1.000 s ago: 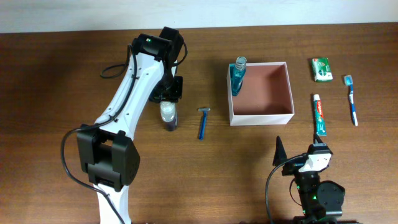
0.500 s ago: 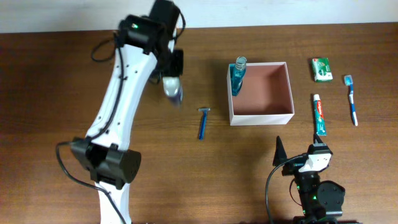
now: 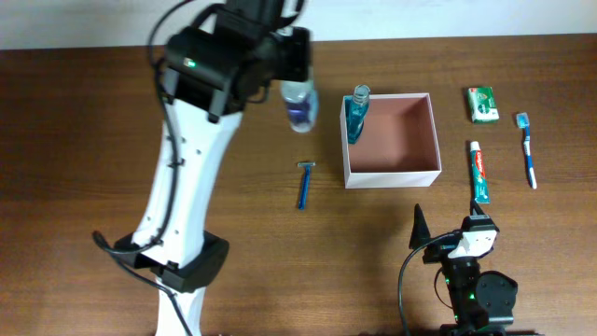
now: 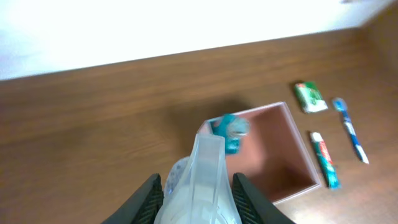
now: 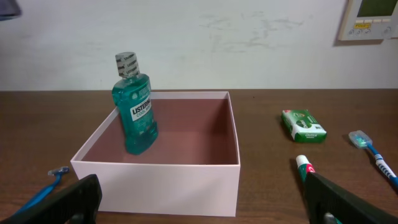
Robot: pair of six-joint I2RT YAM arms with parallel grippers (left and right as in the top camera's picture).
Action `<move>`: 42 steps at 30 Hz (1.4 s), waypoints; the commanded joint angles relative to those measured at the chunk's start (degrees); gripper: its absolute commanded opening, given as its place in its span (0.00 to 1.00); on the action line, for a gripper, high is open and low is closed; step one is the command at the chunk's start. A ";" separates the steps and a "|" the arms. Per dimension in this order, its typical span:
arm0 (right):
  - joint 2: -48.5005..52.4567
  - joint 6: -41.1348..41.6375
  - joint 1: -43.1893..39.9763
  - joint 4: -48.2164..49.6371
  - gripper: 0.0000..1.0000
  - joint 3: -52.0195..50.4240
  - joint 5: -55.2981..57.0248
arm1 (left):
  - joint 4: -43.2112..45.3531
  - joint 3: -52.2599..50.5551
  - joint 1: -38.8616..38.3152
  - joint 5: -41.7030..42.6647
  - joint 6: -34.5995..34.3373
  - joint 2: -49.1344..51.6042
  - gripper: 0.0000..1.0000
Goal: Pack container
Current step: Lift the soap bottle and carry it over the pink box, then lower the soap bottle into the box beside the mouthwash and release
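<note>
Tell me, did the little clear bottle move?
Yes. The bottle left its spot beside the razor and moved toward the box.

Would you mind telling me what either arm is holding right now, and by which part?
The left gripper holds a small clear bottle by its pale end, with the darker end projecting free. The right gripper is open and empty.

**Left wrist view.** The clear bottle (image 4: 199, 186) clamped in the left gripper (image 4: 198, 199) is sharp but cut off by the lower edge. Both fingers (image 4: 148, 199) are cut off there too. The bottle covers the near left corner of the container (image 4: 283, 155). The mouthwash bottle (image 4: 227, 132) is blurred and its label is unreadable.

**Right wrist view.** The right gripper (image 5: 205, 208) runs off the bottom edge. Its right finger covers the lower part of the toothpaste tube (image 5: 302, 163). The razor (image 5: 46, 186) leaves the frame at the lower left. The toothbrush (image 5: 376, 155) is cut by the right edge.
</note>
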 commanded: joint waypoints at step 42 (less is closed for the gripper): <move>-0.33 0.20 0.35 -0.28 0.99 -0.26 0.46 | 10.47 1.01 -13.00 1.22 0.04 17.90 0.34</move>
